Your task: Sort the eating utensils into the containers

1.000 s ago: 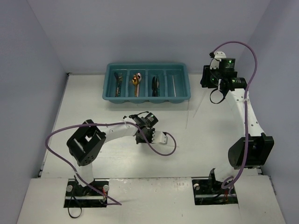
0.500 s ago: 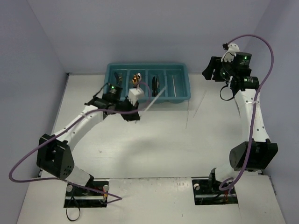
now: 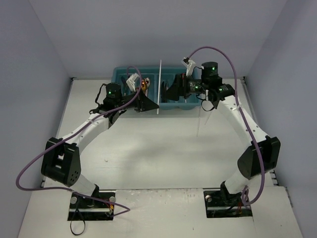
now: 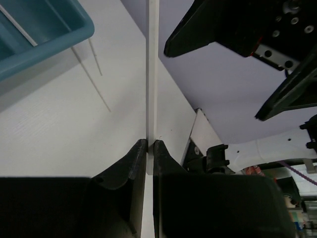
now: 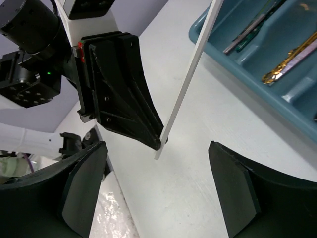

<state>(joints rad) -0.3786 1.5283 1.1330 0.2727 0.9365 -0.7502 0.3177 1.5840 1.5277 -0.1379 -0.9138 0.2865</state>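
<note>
At the front edge of the teal tray [image 4: 49, 47], the left hand [image 4: 150, 147] was clamped shut on the lower end of a flat white chopstick [image 4: 152, 69]. In the top view the chopstick stood nearly upright, rising across the tray's middle. Just right of it, the right hand [image 5: 157, 148] faced the stick with its fingers [image 5: 84, 191] spread wide, gripping nothing and apart from it. Inside the tray a gold spoon [image 5: 292, 58] lay in one compartment and slim greyish pieces [image 5: 250, 25] in the neighbouring one. Off the tray's right front corner, two thin pale sticks [image 4: 92, 82] lay on the white tabletop [image 3: 148, 148].
</note>
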